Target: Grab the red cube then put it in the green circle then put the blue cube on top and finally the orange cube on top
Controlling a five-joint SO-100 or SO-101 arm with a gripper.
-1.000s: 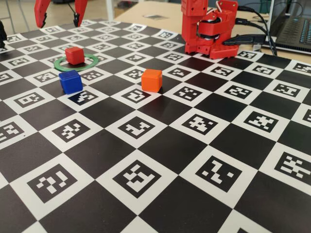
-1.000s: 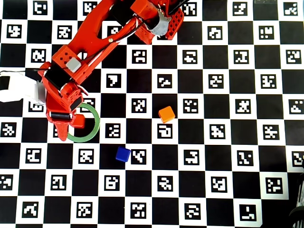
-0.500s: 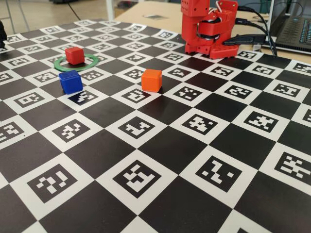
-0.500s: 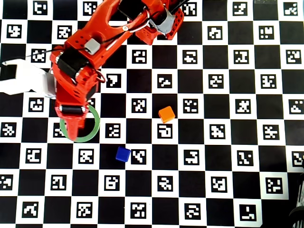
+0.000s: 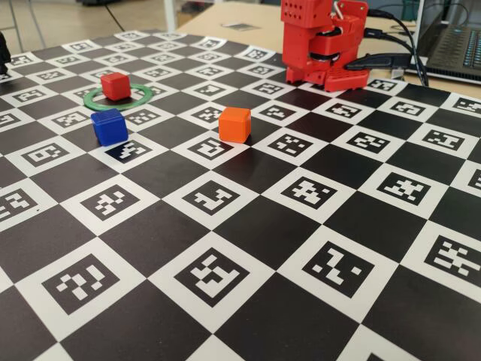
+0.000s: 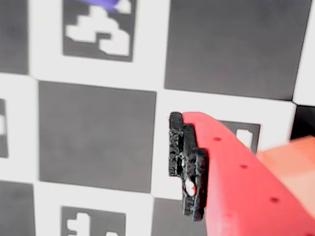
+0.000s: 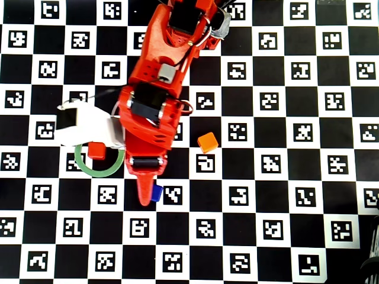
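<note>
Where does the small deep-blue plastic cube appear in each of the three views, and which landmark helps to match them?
Fixed view: small deep-blue plastic cube at left, standing in front of the thin flat green ring.
Overhead view: cube lower left of centre, partly covered by the red gripper.
Wrist view: only a blurred blue patch at the top edge, probably the cube.
Shared landmark: the green ring, seen in the fixed and overhead views only.

- a checkerboard mat (image 5: 248, 226) of black squares and white squares printed with black coded markers covers the table in the fixed view, and fills the overhead view (image 7: 284, 195) edge to edge.
- a pale wooden table top (image 5: 240, 15) shows past the mat's far edge.
- a dark laptop (image 5: 455, 45) sits at the far right corner.
- black cables (image 5: 402, 34) trail beside the laptop.
</note>
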